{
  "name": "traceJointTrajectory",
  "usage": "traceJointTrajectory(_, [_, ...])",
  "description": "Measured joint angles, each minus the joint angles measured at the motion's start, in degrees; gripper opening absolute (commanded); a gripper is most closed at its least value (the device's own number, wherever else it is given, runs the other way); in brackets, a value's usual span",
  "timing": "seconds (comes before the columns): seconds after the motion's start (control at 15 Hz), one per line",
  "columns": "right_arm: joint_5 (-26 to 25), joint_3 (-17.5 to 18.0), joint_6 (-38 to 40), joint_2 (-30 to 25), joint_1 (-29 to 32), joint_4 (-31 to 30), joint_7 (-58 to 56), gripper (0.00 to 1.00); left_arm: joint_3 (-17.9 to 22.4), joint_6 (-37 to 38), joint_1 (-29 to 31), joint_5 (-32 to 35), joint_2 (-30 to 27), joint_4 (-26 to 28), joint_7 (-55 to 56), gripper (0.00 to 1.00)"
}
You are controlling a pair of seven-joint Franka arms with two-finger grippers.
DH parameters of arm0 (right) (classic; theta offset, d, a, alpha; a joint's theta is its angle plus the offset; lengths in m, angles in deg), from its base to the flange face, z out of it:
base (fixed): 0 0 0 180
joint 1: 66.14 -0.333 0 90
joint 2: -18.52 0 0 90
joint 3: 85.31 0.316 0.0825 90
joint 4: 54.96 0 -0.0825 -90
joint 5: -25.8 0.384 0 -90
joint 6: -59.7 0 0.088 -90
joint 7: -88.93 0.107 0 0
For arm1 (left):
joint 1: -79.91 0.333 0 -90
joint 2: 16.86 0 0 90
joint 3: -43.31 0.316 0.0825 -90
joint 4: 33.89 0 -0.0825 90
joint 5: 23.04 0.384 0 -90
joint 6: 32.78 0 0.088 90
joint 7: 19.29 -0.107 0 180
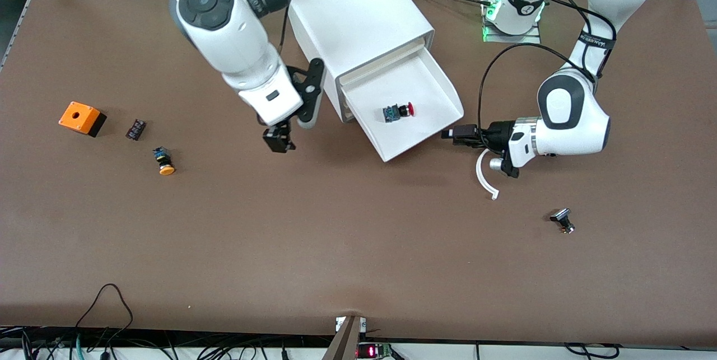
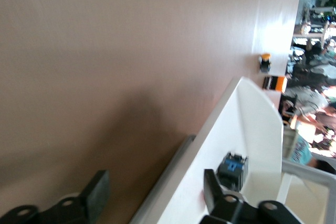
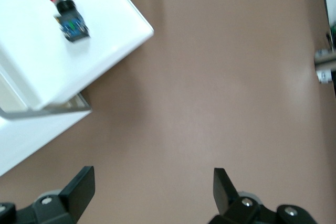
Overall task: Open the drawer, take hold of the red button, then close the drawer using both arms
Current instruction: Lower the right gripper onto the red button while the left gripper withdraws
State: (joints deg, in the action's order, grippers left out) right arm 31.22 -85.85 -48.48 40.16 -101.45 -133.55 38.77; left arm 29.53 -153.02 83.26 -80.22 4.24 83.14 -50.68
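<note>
Nearest the front camera, toward the left arm's end of the bench (image 1: 358,248), lies a small black part (image 1: 562,220), untouched. Next: orange-cap button (image 1: 164,160), small dark block (image 1: 135,129) and orange box (image 1: 82,118) toward the right arm's end, none of them task items.

Mid-bench: right pincer (image 1: 278,139) hangs over bare bench just beside the cabinet (image 1: 358,18), fingers apart, holding nothing; it is on the move. Left pincer (image 1: 460,135) sits low just beside the drawer (image 1: 431,130) at its corner toward the left arm's end, fingers apart, nothing between them; the left wrist view shows the drawer's edge in the gap, not gripped.

Drawer stands pulled out. Button (image 1: 398,111), red cap, lies on its side inside the tray, about mid-floor, apart from both pincers.

Judgement: opening step looks done; grab step is in hand. Next move calls for one pincer to rise above the tray wall, centre over the button, descend w/ fingers spread across the body, then clamp. Closing comes after.
</note>
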Motion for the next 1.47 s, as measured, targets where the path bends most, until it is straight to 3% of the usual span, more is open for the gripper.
traceJointTrajectory(0.27, [0.02, 3.95, 0.00, 2.58, -0.77, 0.77, -2.06, 1.00, 1.83, -5.93, 0.80, 12.60, -3.92, -3.45, 0.78, 1.00])
traceJointTrajectory(0.6, [0.03, 4.30, -1.48, 5.80, -1.48, 2.04, -2.64, 1.00, 5.72, -4.93, 3.28, 25.29, -9.98, -7.88, 1.09, 1.00])
traceJointTrajectory(0.8, [0.07, 4.43, -1.56, 7.73, -3.59, 4.82, -2.72, 1.00, 8.94, 2.22, 3.66, 35.79, -12.33, -13.46, 1.15, 1.00])
traceJointTrajectory(1.07, [-0.99, 4.28, -1.56, 9.49, -9.03, 6.04, -1.83, 1.00, 11.30, 12.51, 3.86, 44.21, -14.28, -21.36, 2.14, 1.00])
traceJointTrajectory(1.47, [-3.35, 3.99, -2.15, 17.93, -12.16, 11.50, -1.24, 1.00, 12.06, 20.13, 3.86, 50.91, -14.88, -24.01, 10.45, 1.00])
